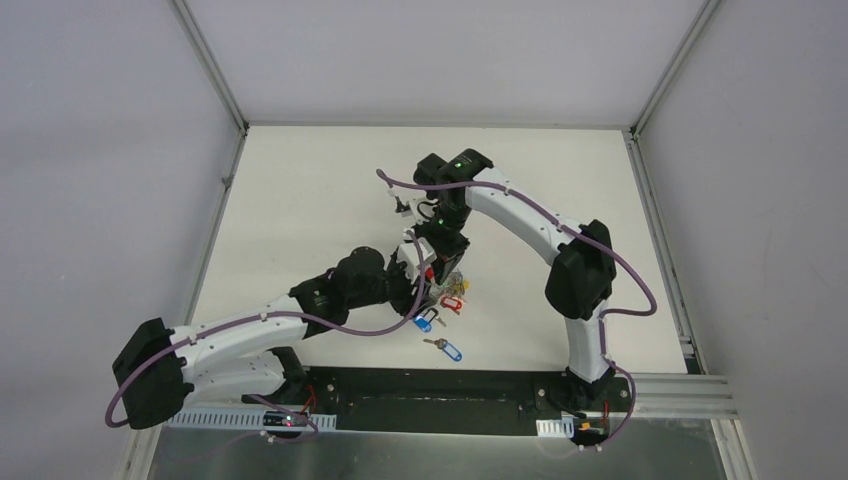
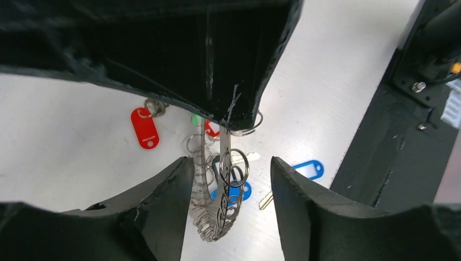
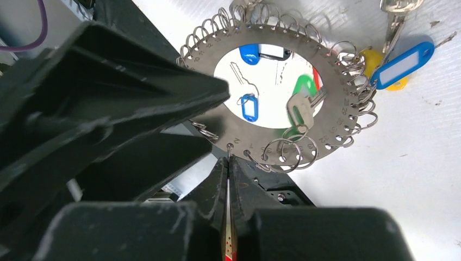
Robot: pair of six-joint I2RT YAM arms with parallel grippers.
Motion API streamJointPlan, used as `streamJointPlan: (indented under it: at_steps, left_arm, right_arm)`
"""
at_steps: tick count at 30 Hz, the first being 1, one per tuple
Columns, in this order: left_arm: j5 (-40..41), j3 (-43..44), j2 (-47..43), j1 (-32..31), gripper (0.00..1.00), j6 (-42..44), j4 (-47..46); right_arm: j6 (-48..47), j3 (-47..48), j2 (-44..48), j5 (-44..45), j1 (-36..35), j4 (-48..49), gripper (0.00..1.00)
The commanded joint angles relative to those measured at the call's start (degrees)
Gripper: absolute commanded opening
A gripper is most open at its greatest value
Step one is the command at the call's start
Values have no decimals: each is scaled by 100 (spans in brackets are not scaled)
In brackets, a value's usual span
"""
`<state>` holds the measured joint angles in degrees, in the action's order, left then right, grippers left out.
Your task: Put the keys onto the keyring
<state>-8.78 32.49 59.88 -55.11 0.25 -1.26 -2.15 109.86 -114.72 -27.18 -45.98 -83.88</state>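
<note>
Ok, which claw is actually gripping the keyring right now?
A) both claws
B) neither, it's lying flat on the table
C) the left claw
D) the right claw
D: the right claw is shut on the rim of the keyring, while the left claw stands open with a jaw on either side of it.

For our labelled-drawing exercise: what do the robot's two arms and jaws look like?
The left arm and right arm have white link shells with bulky black joint housings. A purple cable runs along each. Small green lights glow on the right arm's housings. The jaws are matte black, wedge-shaped, rough-edged.
</note>
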Motion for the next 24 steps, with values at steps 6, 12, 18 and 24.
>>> streamJointPlan:
  at_steps: [6, 12, 18, 24]
  left_arm:
    - [-414, 712, -669, 7, 65, 141, 353]
    - [-2024, 1064, -364, 774, 61, -170, 542]
    - [-3852, 695, 16, 1705, 59, -778, -458]
    - [-4656, -330, 348, 2241, 57, -1898, -3168]
  right_arm:
    - [-291, 276, -18, -89, -25, -346, 0]
    - [-401, 257, 56, -136, -25, -348, 0]
    - [-499, 220, 161, -153, -26, -328, 0]
    - [-714, -242, 506, -327, -23, 154, 0]
